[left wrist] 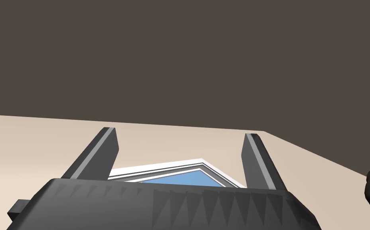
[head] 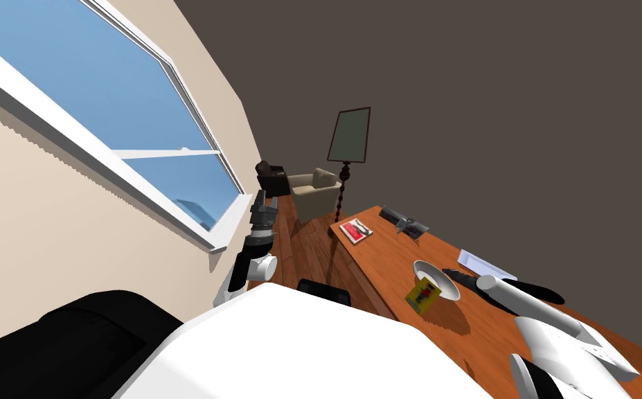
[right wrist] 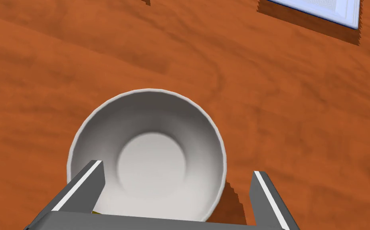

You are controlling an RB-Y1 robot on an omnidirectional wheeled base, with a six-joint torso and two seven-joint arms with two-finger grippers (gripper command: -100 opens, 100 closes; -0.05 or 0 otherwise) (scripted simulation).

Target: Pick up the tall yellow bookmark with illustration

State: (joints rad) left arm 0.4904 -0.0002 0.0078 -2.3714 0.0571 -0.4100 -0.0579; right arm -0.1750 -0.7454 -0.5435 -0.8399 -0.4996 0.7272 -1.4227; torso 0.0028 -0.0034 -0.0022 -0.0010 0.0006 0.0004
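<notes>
Approach step. Your right claw (right wrist: 177, 168), released, hangs over the bowl (right wrist: 100, 127). Bookmark (head: 423, 294) leans at the bowl's 7 o'clock in the head view. You likely need to shift there, then clench. Left claw (left wrist: 180, 133) is raised and released.

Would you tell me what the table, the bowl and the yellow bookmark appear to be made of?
Table: wood, by its reddish-brown grain streaks, smooth finish. Bowl: plain white, smooth and matt; perhaps ceramic, but unclear. Yellow bookmark: thin flat sheet with a printed picture, probably paper or card.
</notes>
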